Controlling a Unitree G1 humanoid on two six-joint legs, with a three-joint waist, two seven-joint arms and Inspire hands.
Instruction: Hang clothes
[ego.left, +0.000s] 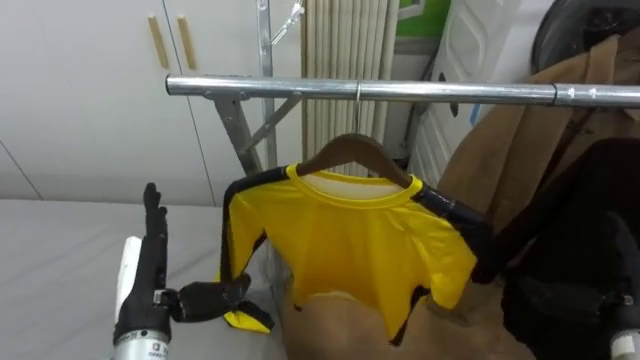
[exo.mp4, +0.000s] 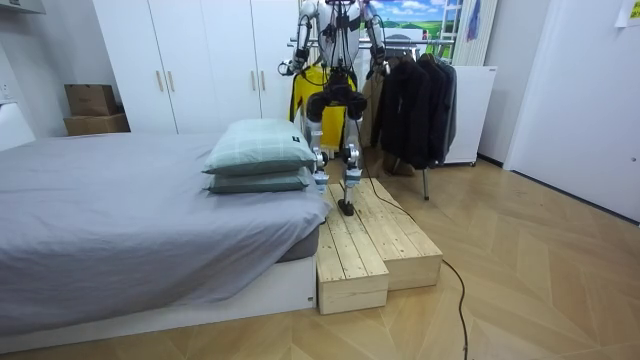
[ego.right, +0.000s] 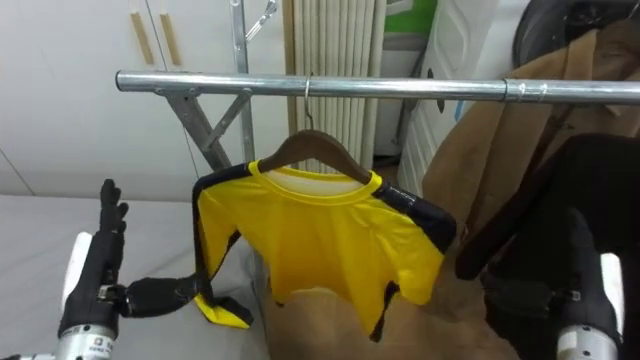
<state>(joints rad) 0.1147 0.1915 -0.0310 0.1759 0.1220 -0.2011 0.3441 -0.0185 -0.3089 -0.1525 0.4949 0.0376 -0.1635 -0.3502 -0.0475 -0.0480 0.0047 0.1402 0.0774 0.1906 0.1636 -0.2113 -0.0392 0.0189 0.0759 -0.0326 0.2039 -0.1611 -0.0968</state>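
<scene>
Yellow shirt (ego.left: 350, 250) on rail (ego.left: 450, 92) beside bed (ego.left: 60, 260)

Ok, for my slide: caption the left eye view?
Yellow shirt hangs on the rail; open left hand at its sleeve.

Bright, even indoor light throughout. Eye views: thin white glare streaks along shiny silver metal clothes rail (ego.left: 400, 90); bright yellow long-sleeved shirt (ego.left: 350, 250) well lit, soft shading in folds; black hanging coats (ego.left: 590, 230) merge into dark mass, little detail. Room view: soft sheen on pale wooden parquet floor (exo.mp4: 540, 250); faint shadow beneath edge of grey-covered bed (exo.mp4: 120, 220).
</scene>
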